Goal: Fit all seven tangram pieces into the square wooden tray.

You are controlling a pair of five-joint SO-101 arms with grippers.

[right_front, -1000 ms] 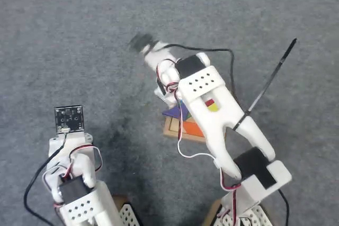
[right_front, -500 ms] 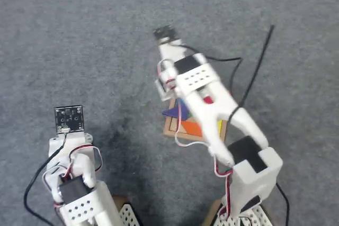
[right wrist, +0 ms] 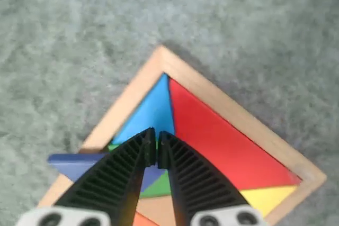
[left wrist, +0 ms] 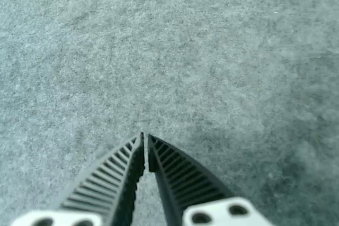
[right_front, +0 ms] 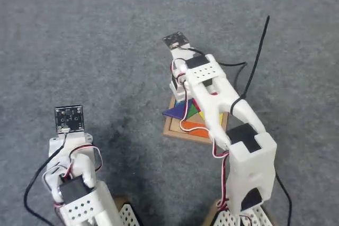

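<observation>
Over the tray (right wrist: 238, 117), our right gripper (right wrist: 155, 133) pinched empty, we judge the overhanging purple piece (right wrist: 69, 163) needs nudging inside.

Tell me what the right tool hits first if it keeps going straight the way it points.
Most likely the light blue triangle in the tray, near its seam with the red triangle. How far the right tool is above it is unclear.

no readable text, label or number anywhere — not on the arms, the pieces or the cloth.
</observation>
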